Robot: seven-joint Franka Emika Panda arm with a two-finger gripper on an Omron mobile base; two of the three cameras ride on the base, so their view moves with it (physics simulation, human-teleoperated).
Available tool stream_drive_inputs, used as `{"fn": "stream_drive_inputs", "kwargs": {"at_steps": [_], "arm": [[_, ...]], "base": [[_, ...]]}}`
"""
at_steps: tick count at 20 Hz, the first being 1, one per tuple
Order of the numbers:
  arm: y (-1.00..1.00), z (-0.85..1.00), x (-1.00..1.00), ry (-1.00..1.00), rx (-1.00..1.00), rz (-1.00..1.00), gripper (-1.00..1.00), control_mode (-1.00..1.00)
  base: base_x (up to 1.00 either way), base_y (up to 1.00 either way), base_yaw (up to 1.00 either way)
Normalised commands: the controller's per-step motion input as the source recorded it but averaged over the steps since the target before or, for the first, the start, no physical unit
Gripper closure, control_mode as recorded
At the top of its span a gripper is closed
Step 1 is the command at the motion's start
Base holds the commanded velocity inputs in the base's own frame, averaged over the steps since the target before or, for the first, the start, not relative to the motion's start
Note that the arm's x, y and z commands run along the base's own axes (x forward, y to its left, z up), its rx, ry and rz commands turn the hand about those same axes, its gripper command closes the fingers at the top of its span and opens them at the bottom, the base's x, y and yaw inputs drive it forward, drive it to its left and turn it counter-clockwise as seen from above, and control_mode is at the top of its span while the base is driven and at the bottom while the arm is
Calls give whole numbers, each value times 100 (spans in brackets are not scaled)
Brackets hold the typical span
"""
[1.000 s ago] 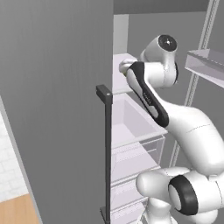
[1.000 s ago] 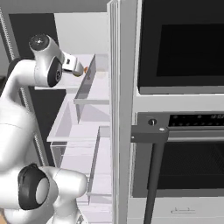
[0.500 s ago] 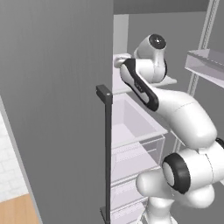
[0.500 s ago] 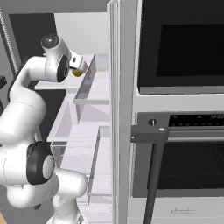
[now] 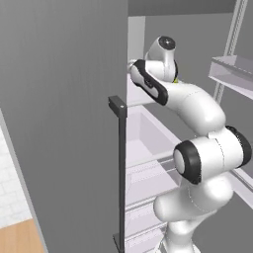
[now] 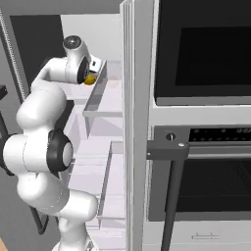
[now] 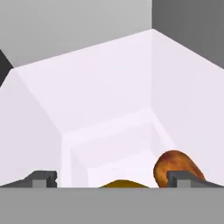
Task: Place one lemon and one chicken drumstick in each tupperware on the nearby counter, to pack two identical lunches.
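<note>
We see a brown drumstick (image 7: 176, 167) low in the hand view, lying in a pale, translucent fridge bin (image 7: 109, 109), close to its right wall as that view frames it. Just left of the drumstick, at the bottom edge, a yellow sliver shows — the lemon (image 7: 124, 184), most of it cut off. In the right base view the same lemon (image 6: 89, 79) appears as a small yellow spot beside the hand, just above the upper shelf (image 6: 98, 95) of the open fridge. Our gripper (image 7: 111, 178) points into the bin with its fingers spread wide, one tip at the far left and the other (image 7: 183, 178) overlapping the drumstick in the picture; whether it touches the meat we cannot tell, and nothing is held between them. The white arm (image 5: 192, 106) reaches up from the base and bends into the fridge's upper part — in the left base view its wrist disappears behind the grey fridge door (image 5: 64, 113), which stands open with a dark vertical handle (image 5: 120, 168). Below the hand, clear drawers (image 5: 148, 143) step downward. To the right of the fridge, in the right base view, stands a wall oven (image 6: 201, 122) with a dark window and a bar handle (image 6: 196, 149).
</note>
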Motion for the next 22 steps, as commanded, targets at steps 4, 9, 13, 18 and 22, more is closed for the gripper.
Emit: {"fn": "stream_drive_inputs", "kwargs": {"at_steps": [4,9,13,18,22], "arm": [[-5,-9,-14,6,0,0,-100,-100],[-2,-5,-21,-4,0,0,-100,-100],[-12,-29,-12,0,0,0,-100,-100],[-1,0,0,0,0,0,-100,-100],[0,-43,0,4,-6,1,-100,-100]], "base": [[0,0,0],[0,0,0],[0,0,0],[0,0,0],[0,0,0]]}}
